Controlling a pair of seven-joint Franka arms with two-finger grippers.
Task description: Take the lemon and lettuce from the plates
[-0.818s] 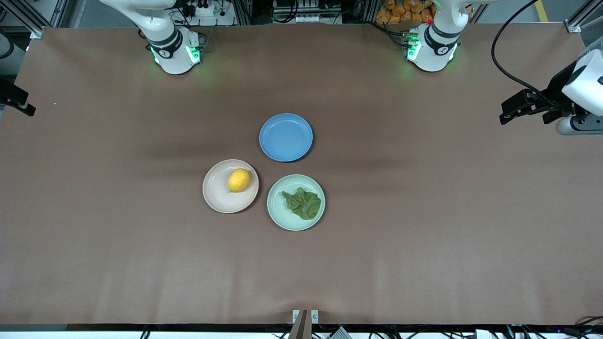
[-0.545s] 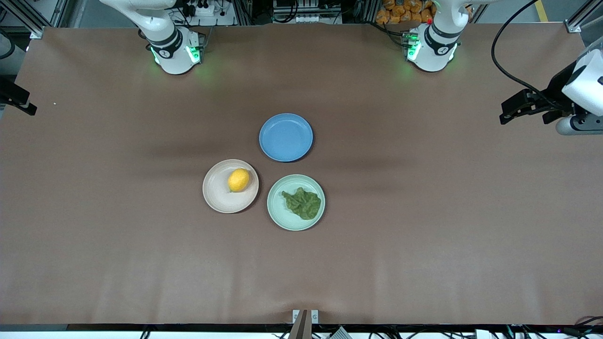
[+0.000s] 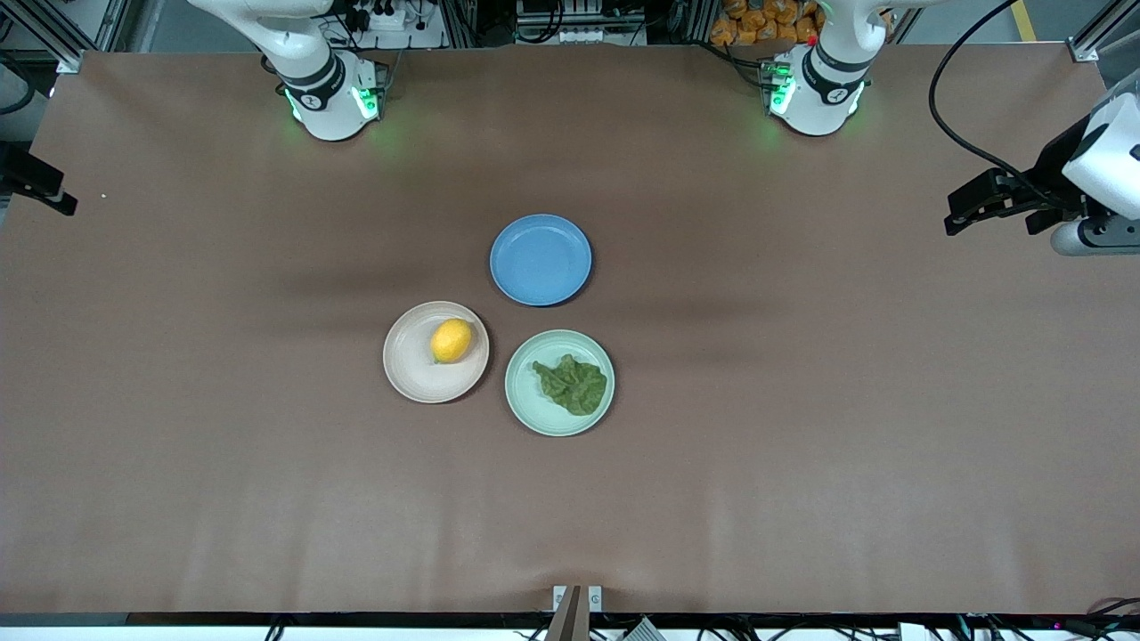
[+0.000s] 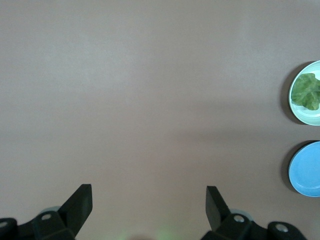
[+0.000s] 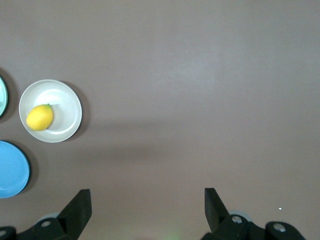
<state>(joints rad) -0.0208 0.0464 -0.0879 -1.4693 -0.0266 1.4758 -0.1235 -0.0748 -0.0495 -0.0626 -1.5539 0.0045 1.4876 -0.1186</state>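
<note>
The yellow lemon [image 3: 451, 340] lies on the beige-pink plate [image 3: 419, 369]. The dark green lettuce [image 3: 573, 384] lies on the mint plate [image 3: 534, 401] beside it, toward the left arm's end. My left gripper [image 3: 990, 223] hangs open and empty high over the left arm's end of the table; its wrist view [image 4: 149, 195] shows the lettuce [image 4: 307, 92] on its plate [image 4: 310, 116]. My right gripper [image 5: 147, 200] is open and empty over the right arm's end; one of its fingers [image 3: 53, 198] shows at the front view's edge. Its wrist view shows the lemon [image 5: 39, 117] on the beige plate [image 5: 65, 107].
An empty blue plate [image 3: 541, 259] sits farther from the front camera than the two other plates, close to both; it also shows in the left wrist view [image 4: 307, 170] and the right wrist view [image 5: 10, 170]. Brown cloth covers the table.
The right gripper has edged slightly in over the table from the right arm's end. The left gripper, the lemon, the lettuce and the plates have not moved.
</note>
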